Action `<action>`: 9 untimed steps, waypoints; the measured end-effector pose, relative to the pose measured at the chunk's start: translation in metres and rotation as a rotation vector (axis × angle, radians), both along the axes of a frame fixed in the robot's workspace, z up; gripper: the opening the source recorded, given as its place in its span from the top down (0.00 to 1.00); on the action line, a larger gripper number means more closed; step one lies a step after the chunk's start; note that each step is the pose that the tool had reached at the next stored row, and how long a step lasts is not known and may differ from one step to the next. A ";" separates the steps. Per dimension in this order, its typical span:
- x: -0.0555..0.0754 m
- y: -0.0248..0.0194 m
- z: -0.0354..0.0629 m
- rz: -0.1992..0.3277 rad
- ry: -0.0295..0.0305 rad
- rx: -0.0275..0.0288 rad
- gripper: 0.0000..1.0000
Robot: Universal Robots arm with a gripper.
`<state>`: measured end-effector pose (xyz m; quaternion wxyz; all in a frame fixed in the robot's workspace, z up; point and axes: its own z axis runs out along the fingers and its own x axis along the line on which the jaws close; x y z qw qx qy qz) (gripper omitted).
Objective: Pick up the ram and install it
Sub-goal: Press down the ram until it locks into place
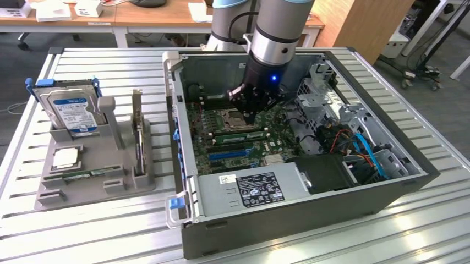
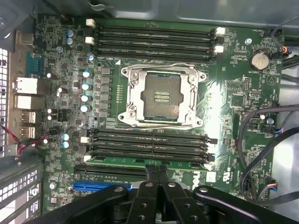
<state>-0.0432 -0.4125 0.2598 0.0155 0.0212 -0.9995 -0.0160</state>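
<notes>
A robot arm reaches down into an open desktop computer case lying on its side on a slatted metal tabletop. The gripper hangs low over the green motherboard, just past the empty square processor socket. In the wrist view the gripper has its two black fingers pressed together, closed, with nothing between them. The fingertips sit directly over the bank of long black memory slots on the near side of the processor socket.

A ram stick, a thin green strip, lies seated in the slot nearest the fingertips, running the length of the slot with a white latch at its end. In the exterior view the same ram stick shows as a pale green bar just beside the gripper. A second bank of memory slots lies on the far side of the socket.

To the exterior view's left of the case, a grey holder stands on the tabletop. It carries a hard drive with a blue and white label standing upright, a dark expansion card standing on edge, and a second ram stick lying flat in a groove near its front. Inside the case, a grey power supply with a white label fills the near corner, with blue and orange cables to the exterior view's right.
</notes>
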 end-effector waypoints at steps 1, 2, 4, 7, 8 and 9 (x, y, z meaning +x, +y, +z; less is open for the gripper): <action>0.000 0.0000 0.0004 -0.003 -0.0001 0.0001 0.90; 0.000 0.0000 0.0009 -0.006 0.0000 0.0001 0.90; 0.000 0.0000 0.0017 -0.011 0.0000 0.0000 0.90; 0.000 0.0000 0.0029 -0.017 0.0000 0.0000 0.90; 0.000 0.0000 0.0033 -0.018 0.0000 0.0000 0.90; 0.000 0.0000 0.0036 -0.019 -0.0001 0.0001 0.90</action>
